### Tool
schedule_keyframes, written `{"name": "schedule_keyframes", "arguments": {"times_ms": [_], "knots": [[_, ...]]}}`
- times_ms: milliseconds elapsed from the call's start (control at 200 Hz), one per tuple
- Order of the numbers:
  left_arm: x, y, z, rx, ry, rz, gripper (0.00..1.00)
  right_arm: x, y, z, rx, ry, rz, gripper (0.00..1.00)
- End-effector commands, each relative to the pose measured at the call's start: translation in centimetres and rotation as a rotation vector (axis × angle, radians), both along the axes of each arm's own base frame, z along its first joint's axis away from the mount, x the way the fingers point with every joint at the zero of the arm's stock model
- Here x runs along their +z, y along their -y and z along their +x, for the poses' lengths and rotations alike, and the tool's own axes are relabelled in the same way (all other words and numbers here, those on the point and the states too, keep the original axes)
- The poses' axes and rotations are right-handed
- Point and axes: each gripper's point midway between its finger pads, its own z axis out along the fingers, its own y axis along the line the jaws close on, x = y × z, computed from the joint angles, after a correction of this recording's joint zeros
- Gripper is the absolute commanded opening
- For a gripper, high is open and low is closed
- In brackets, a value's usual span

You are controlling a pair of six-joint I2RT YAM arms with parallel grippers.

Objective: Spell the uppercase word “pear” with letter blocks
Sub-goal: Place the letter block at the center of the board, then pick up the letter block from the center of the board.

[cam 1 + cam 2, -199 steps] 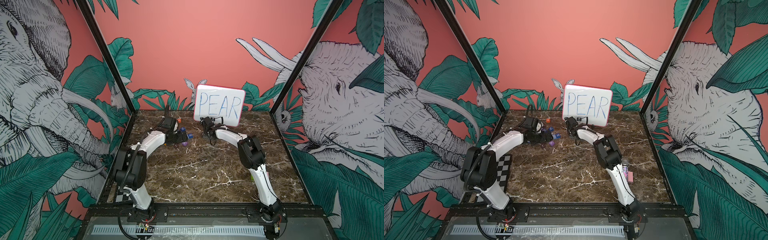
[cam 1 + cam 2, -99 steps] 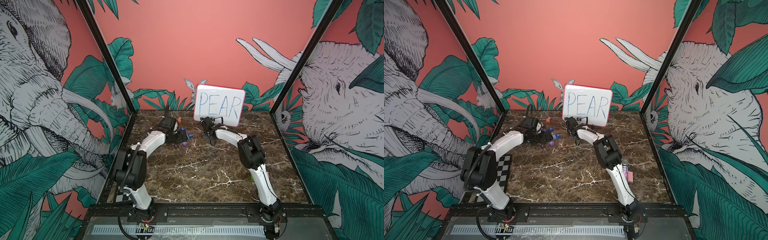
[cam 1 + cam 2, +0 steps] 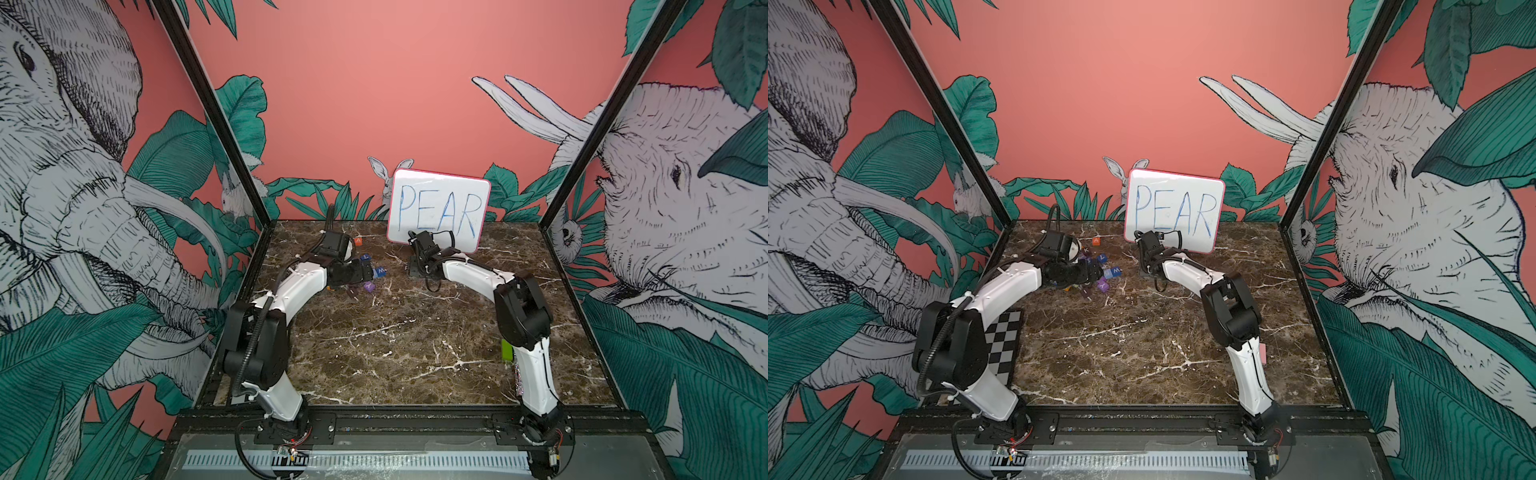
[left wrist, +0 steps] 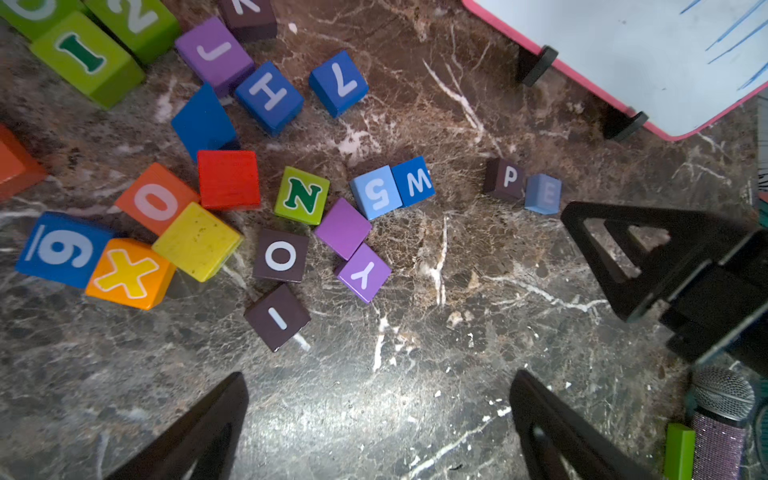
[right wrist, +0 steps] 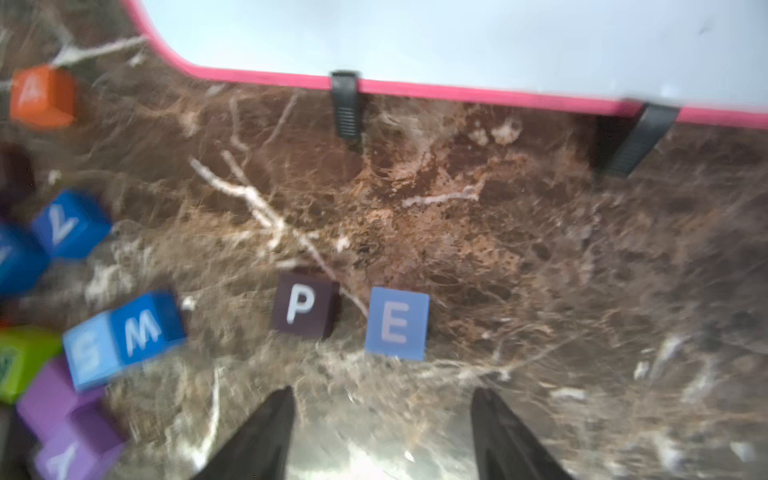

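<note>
The dark maroon P block (image 5: 305, 305) and the blue E block (image 5: 397, 323) lie side by side on the marble in front of the whiteboard, a narrow gap between them. Both also show in the left wrist view, P block (image 4: 505, 178) and E block (image 4: 543, 193). My right gripper (image 5: 382, 399) hangs just short of the E, open and empty. An orange A block (image 5: 41, 96) lies apart near the back, also in a top view (image 3: 358, 240). My left gripper (image 4: 378, 382) is open over bare marble beside the heap of letter blocks (image 4: 208, 187). No R face shows.
The whiteboard (image 3: 438, 210) with "PEAR" stands at the back on black clip feet (image 5: 345, 106). A green block (image 4: 679, 451) and a glittery microphone (image 4: 721, 415) lie by the right arm's base. A checkered board (image 3: 1003, 349) lies at the left edge.
My right gripper's jaws have opened. Both arms have moved a little, and the blocks have not visibly shifted.
</note>
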Motion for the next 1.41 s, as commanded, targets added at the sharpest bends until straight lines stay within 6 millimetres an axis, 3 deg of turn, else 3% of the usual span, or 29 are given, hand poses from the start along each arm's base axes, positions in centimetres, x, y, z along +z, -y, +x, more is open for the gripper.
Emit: {"name": "schedule_keyframes", "arguments": {"times_ms": [0, 150, 310, 480, 610, 785, 1125, 1400], "knots": [[1.1, -2.4, -0.1, 0.049, 0.001, 0.035, 0.99, 2.1, -1.6, 0.1, 0.143, 0.079, 0.026, 0.82], [0.6, -4.2, 0.4, 0.076, -0.03, 0.068, 0.98, 2.2, -2.7, -0.7, 0.271, 0.097, 0.017, 0.98], [0.4, -6.6, 0.7, 0.117, -0.048, 0.119, 0.97, 2.7, -2.8, -1.0, 0.346, 0.144, -0.013, 0.99], [-0.4, -7.7, 1.2, 0.139, -0.081, 0.145, 0.94, 3.9, -3.9, -1.1, 0.45, 0.23, -0.003, 0.99], [-0.5, -7.5, 2.4, 0.139, -0.091, 0.149, 0.92, 5.8, -6.3, -0.2, 0.545, 0.313, 0.047, 0.99], [-0.4, -7.3, 4.4, 0.134, -0.09, 0.148, 0.88, 6.0, -7.7, 0.9, 0.64, 0.358, 0.051, 0.99], [-2.4, -6.6, 9.0, 0.109, -0.116, 0.167, 0.79, 4.9, -6.4, 2.6, 0.677, 0.33, 0.069, 0.99], [-4.8, -5.4, 10.1, 0.09, -0.153, 0.123, 0.74, 3.9, -6.0, 2.7, 0.671, 0.305, 0.063, 0.99]]}}
